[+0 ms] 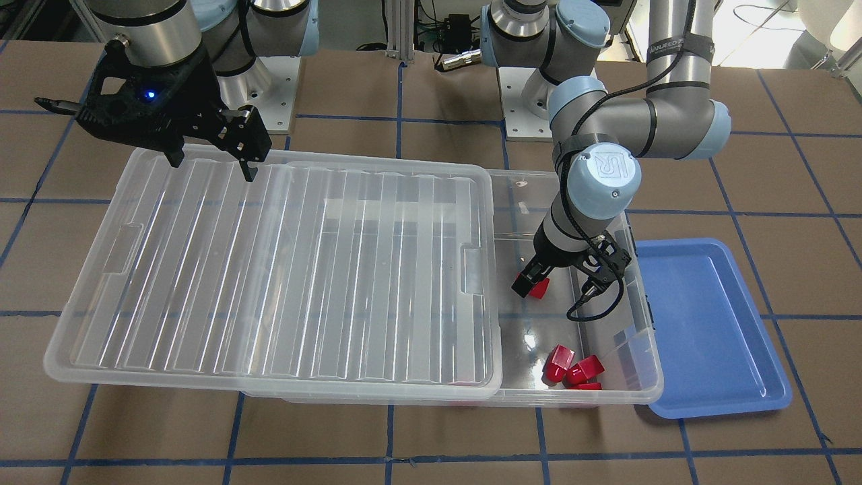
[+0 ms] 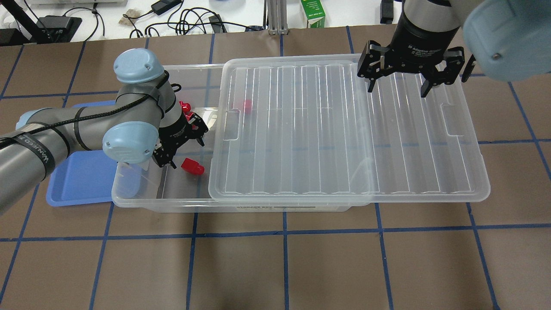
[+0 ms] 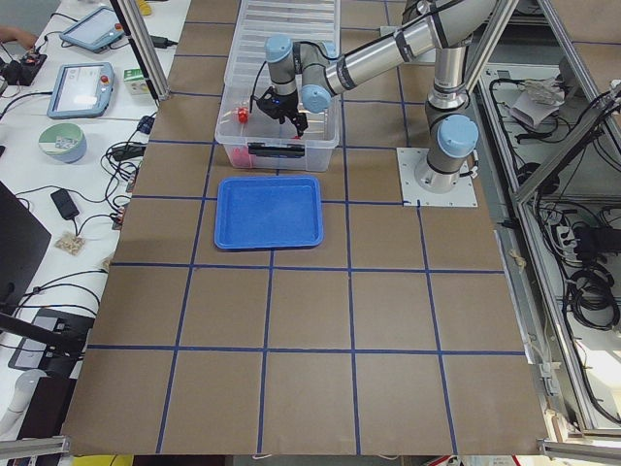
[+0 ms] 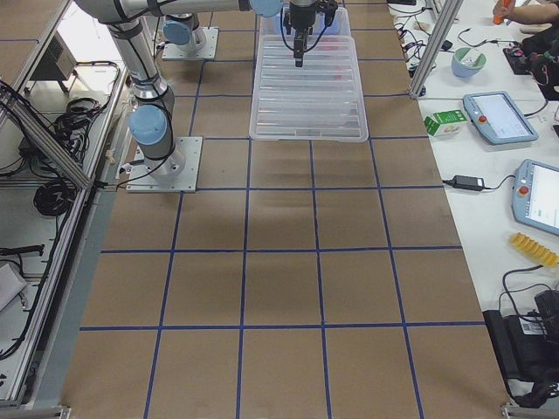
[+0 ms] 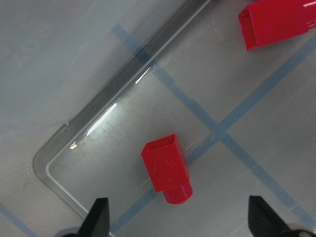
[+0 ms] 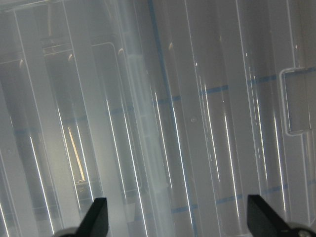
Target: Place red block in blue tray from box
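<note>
Small glossy red plastic block [image 5: 165, 168] lies below the left gripper [image 5: 180, 224], near the clear plastic box [image 2: 129, 187] corner.
Jaws wide apart, holding nothing; the arm reaches down into the box.

Seen from overhead, the left arm [image 2: 86, 120] covers much of the blue tray [image 2: 77, 185] and the left end of the box [image 2: 172, 206], while a red block [image 2: 247, 105] under the ribbed lid [image 2: 344, 129] shows only as a blurred smear. In the left wrist view, a second red block [image 5: 279, 22] is cut by the top edge and the fingertips [image 5: 98, 217] of the left gripper [image 5: 177, 222] by the bottom edge. From the table's ends, the left gripper and the right gripper [image 4: 301, 48] are too small to show how their jaws stand.
</note>
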